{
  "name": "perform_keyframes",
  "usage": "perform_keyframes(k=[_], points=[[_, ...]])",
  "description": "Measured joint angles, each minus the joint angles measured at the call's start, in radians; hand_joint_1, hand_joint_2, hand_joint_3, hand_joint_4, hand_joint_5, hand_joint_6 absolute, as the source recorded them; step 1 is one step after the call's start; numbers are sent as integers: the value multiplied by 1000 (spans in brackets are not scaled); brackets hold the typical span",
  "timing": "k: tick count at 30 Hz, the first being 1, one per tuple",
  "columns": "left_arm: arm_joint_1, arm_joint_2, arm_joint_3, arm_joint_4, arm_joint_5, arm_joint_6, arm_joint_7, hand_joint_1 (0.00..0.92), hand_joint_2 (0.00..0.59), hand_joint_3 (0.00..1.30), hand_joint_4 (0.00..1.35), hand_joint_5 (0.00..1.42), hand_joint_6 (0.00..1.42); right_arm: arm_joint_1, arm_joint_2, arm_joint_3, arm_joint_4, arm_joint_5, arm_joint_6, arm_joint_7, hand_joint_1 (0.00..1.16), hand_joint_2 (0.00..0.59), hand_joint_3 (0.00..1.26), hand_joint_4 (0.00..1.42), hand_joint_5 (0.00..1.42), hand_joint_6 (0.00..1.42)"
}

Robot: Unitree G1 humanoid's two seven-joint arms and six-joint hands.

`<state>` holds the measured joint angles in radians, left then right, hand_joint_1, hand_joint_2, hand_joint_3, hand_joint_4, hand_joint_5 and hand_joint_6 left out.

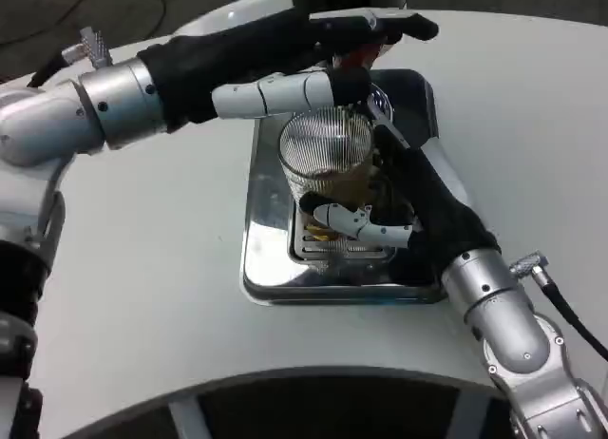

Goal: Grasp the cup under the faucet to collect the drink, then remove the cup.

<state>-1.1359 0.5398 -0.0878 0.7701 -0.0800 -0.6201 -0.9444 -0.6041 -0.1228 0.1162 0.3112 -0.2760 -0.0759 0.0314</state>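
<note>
1. Fingers (356,220) of the right hand (418,206) curl around the lower front of the clear ribbed glass cup (325,154), white and black tips pressed against its base while the dark palm backs it from the right; that hand grips the cup.
2. Higher up, the left hand (285,64) reaches in from the left, one long white finger (271,97) lying across the cup's rim side and its upper fingers stretched flat over a red part of the faucet (366,51). Whether it presses or merely rests there I cannot tell, nor whether anything is clasped in it.
3. Cup position: upright on the slotted grille of the shiny rectangular metal drip tray (261,258), directly below the faucet, with amber liquid showing in its lower part.
4. No brand, label or readable writing shows on the cup, tray or arms.
5. Underneath, the tray sits on the white round-edged table (142,296), which reflects soft light. Both silver forearms angle in from the near corners, a black cable trailing beside the right wrist. Beyond the table's far left edge lies dark floor with a loose cable.
</note>
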Motion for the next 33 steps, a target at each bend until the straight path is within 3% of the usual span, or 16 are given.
perform_keyframes(k=[23, 33], points=[[0, 2, -11, -4, 17, -26, 6, 0, 116, 150, 38, 46, 5, 0, 5, 10, 0, 5, 0, -19, 801, 226, 56, 113, 210, 48], [0, 6, -11, -8, 17, -26, 6, 0, 117, 150, 38, 46, 8, 0, 32, 10, 17, 5, 0, -42, 797, 228, 57, 121, 220, 60]])
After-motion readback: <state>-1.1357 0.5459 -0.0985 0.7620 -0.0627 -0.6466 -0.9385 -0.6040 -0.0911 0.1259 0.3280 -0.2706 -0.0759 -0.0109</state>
